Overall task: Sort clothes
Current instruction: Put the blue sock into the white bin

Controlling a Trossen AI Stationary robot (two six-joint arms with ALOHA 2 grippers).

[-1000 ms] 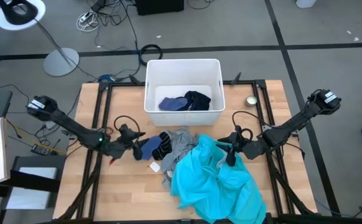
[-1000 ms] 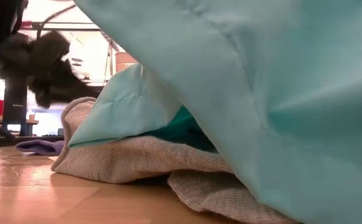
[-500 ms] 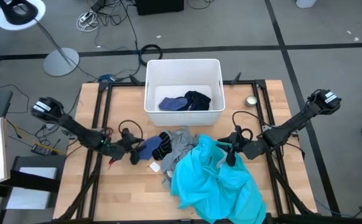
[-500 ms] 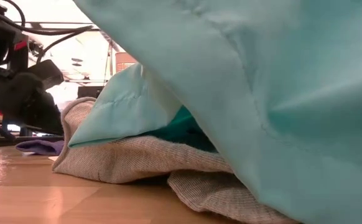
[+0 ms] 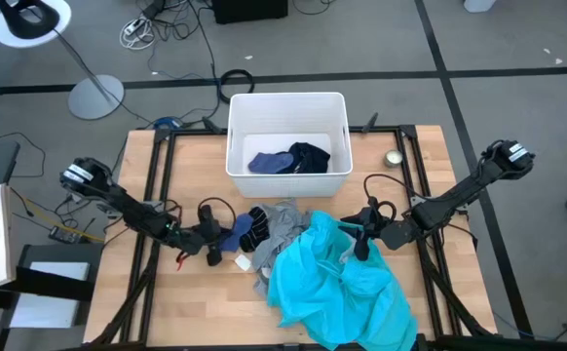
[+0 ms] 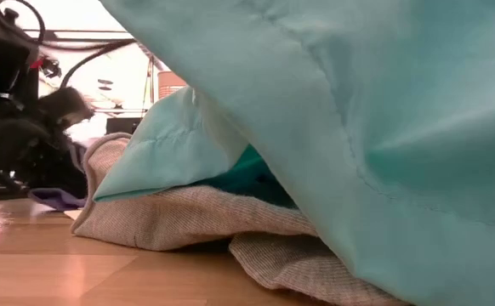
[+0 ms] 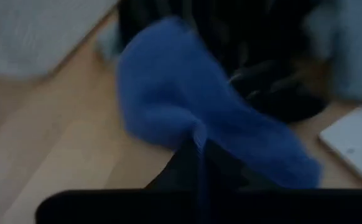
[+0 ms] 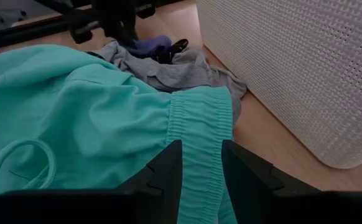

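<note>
A blue sock point(image 5: 233, 230) lies on the table left of the black socks point(image 5: 256, 230) and the grey shirt point(image 5: 282, 222). My left gripper point(image 5: 215, 241) is at the sock's left end, shut on it. The big turquoise garment point(image 5: 337, 288) is spread over the near middle of the table, partly on the grey shirt. My right gripper point(image 5: 359, 242) sits at its upper right part, part open around its waistband. A dark navy garment point(image 5: 308, 154) and a blue piece point(image 5: 269, 163) lie in the white bin point(image 5: 235, 146). My left gripper has a raised fold at the blue sock's near edge point(image 7: 196, 134) between its two fingers, coming low from the table's left. The rest of the sock point(image 7: 168, 87) lies on the table. My right gripper has the turquoise garment's gathered elastic waistband point(image 8: 199, 124) between its two fingers point(image 8: 168, 165), which lie across the band. It comes slanting down from the table's right. The garment lies slack on the table and on the grey shirt.
The white bin stands at the table's far middle, its wall point(image 8: 293, 68) close beside my right gripper. A small white card point(image 5: 243, 261) lies near the socks. A small round tin point(image 5: 394, 158) sits at the far right. Bare wood shows at the near left.
My left gripper has gone slightly toward the table's near edge, down onto the blue sock's left end. My right gripper and the turquoise garment have kept still.
</note>
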